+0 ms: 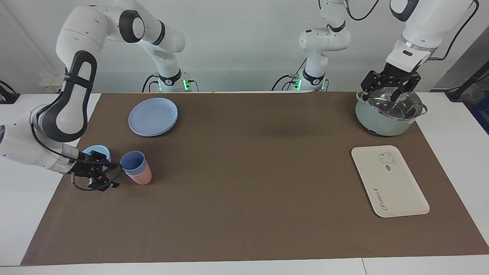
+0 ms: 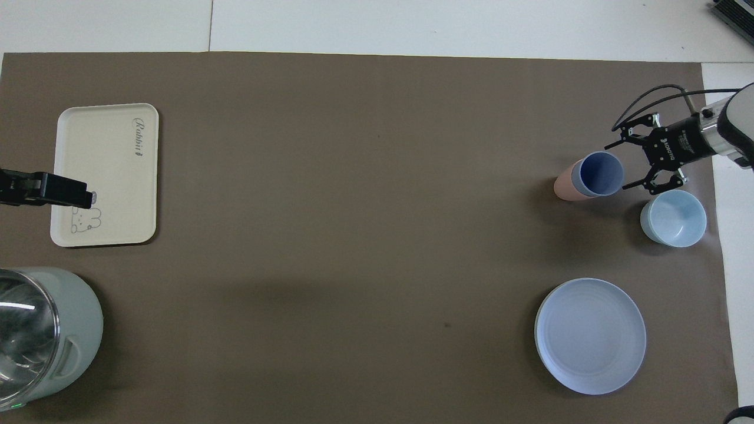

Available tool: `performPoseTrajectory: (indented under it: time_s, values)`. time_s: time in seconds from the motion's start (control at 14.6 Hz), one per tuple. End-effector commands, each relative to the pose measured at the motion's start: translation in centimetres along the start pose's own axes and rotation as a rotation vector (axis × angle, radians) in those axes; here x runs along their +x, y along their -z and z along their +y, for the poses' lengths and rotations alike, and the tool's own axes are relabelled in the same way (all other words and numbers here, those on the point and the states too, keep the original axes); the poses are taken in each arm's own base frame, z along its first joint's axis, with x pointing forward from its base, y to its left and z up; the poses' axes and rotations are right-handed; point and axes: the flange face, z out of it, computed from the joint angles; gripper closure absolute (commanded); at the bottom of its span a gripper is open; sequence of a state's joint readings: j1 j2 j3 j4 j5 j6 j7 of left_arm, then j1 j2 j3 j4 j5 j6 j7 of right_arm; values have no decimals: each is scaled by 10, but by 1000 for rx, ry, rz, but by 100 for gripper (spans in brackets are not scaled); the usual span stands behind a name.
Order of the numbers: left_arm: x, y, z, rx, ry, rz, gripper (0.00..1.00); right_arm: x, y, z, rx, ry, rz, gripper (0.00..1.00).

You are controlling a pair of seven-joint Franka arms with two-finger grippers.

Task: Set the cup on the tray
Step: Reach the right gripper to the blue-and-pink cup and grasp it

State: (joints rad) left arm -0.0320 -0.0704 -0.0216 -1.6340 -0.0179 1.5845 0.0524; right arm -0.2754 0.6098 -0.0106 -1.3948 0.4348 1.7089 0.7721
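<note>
The periwinkle-blue cup (image 1: 133, 161) (image 2: 599, 174) stands nested in a salmon-pink tumbler (image 1: 143, 177) (image 2: 562, 187) toward the right arm's end of the table. My right gripper (image 1: 110, 175) (image 2: 629, 162) is open, low, right beside the cup, its jaws facing it and apart from it. The cream-white tray (image 1: 397, 187) (image 2: 112, 176) lies bare at the left arm's end. My left gripper (image 1: 391, 91) hangs over the tray and waits.
A light-blue bowl (image 1: 100, 150) (image 2: 673, 218) sits just beside the right gripper, nearer to the robots. A round blue plate (image 1: 153, 116) (image 2: 589, 335) lies nearer still. A pale-green pot (image 1: 384, 124) (image 2: 59, 330) with a glass lid stands nearer to the robots than the tray.
</note>
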Motion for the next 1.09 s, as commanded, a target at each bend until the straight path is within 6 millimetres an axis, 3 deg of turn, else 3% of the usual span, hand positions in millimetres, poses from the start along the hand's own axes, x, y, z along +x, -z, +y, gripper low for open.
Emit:
performPoseTrajectory:
  time_s: [0.0,0.96,1.03]
  values:
    - [-7,0,-2,-10,-3,9,0,-1,-18,5,6,-38,-62,9]
    - [-7,0,-2,-10,-2,9,0,-27,-54,12,77,-175,-232,10]
    - [-7,0,-2,-10,-1,9,0,-29,-57,14,72,-173,-237,16]
